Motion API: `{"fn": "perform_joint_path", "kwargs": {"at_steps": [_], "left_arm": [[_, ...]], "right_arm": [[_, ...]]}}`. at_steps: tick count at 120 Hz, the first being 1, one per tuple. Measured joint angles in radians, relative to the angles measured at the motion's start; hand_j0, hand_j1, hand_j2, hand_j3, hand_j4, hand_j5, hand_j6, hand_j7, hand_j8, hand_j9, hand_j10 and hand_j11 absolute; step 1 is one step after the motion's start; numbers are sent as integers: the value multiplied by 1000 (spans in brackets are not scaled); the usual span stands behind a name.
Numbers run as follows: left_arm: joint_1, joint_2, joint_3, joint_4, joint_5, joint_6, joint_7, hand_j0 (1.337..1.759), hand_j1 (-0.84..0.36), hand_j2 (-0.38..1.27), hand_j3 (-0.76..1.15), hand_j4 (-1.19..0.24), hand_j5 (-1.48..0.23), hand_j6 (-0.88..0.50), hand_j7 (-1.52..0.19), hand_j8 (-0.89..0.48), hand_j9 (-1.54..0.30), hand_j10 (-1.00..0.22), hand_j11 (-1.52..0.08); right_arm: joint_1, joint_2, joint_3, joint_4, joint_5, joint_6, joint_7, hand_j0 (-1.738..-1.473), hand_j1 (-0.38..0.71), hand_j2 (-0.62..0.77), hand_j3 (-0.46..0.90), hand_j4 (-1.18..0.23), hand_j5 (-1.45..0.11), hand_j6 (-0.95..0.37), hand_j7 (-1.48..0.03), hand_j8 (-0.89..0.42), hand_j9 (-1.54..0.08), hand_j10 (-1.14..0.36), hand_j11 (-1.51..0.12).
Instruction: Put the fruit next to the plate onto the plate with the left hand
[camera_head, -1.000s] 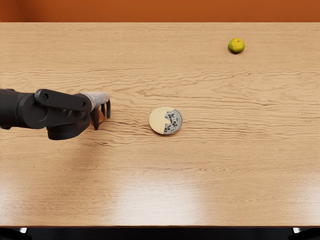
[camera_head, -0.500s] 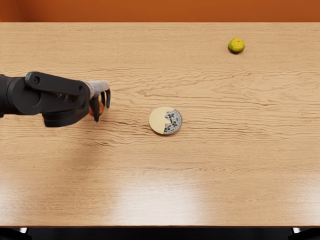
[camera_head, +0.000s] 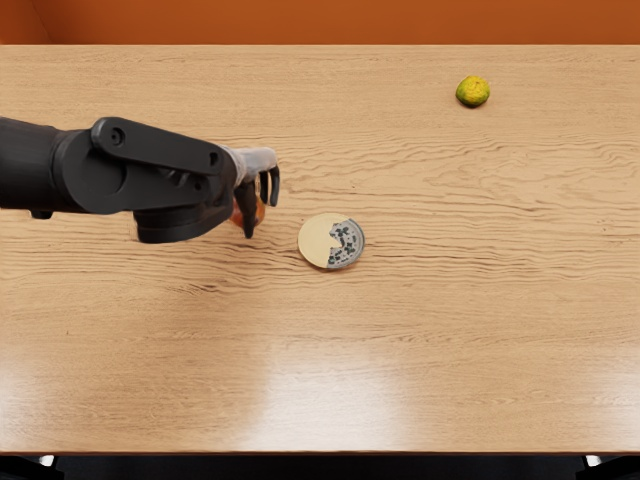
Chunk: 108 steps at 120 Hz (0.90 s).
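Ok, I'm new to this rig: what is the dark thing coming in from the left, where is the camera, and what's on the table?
This is a simulator's render from the robot's head, looking down at a slant on a wooden table. The dark shape is its left arm, ending in a five-finger left hand. The hand grips a small orange fruit, just left of a small round plate. A yellow-green fruit lies far back on the right. The right arm is out of view.

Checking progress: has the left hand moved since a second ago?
Yes. The left hand, holding the orange fruit, has moved right, closer to the plate, which stayed put.
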<state>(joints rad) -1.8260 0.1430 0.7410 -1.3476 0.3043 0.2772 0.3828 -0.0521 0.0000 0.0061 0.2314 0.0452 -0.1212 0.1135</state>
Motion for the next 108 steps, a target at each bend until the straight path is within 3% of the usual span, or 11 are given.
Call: {"fn": "perform_joint_path", "kwargs": {"at_steps": [14,24,27,46,59,76,99,108], "left_arm": [[-12,-49,-7,-3,-10,6,-1,1653,-394,708,0,-819,-1251,-492,-1195,-382,-1169,-540,-1154],[-33,-89,-18,-4,-15,12,0,1654,-473,792,0,-827,-1234,-480,-1191,-364,-1157,-657,-1150],[-41,-101,-20,-4,-20,14,1,1654,-483,810,0,-838,-1213,-535,-1184,-393,-1157,-680,-1151],[-64,-143,-35,-2,-42,20,2,1656,-594,480,0,-855,-1169,-715,-1156,-650,-1144,-782,-1141],[-63,-141,-56,0,-73,21,2,1657,-370,310,0,-640,-866,-558,-859,-520,-851,-598,-850],[-45,29,-121,4,-89,-52,1,1657,-162,181,0,-446,-597,-405,-593,-386,-590,-425,-589],[143,388,-376,26,-91,-405,2,1658,-35,102,0,-328,-433,-312,-432,-305,-430,-320,-430],[213,466,-489,64,-93,-564,5,1658,-10,86,0,-305,-401,-294,-400,-289,-399,-299,-399]], "right_arm": [[0,0,0,0,0,0,0,-1658,-307,-7,0,-35,-45,-35,-45,-35,-45,-35,-45],[0,0,0,0,0,0,0,-1658,-307,-7,0,-35,-45,-35,-45,-35,-45,-35,-45],[0,0,0,0,0,0,0,-1658,-307,-7,0,-35,-45,-35,-45,-35,-45,-35,-45],[0,0,0,0,0,0,0,-1658,-307,-7,0,-35,-45,-35,-45,-35,-45,-35,-45],[0,0,0,0,0,0,0,-1658,-307,-7,0,-35,-45,-35,-45,-35,-45,-35,-45],[0,0,0,0,0,0,0,-1658,-307,-7,0,-35,-45,-35,-45,-35,-45,-35,-45],[0,0,0,0,0,0,0,-1658,-307,-7,0,-35,-45,-35,-45,-35,-45,-35,-45],[0,0,0,0,0,0,0,-1658,-307,-7,0,-35,-45,-35,-45,-35,-45,-35,-45]]}}
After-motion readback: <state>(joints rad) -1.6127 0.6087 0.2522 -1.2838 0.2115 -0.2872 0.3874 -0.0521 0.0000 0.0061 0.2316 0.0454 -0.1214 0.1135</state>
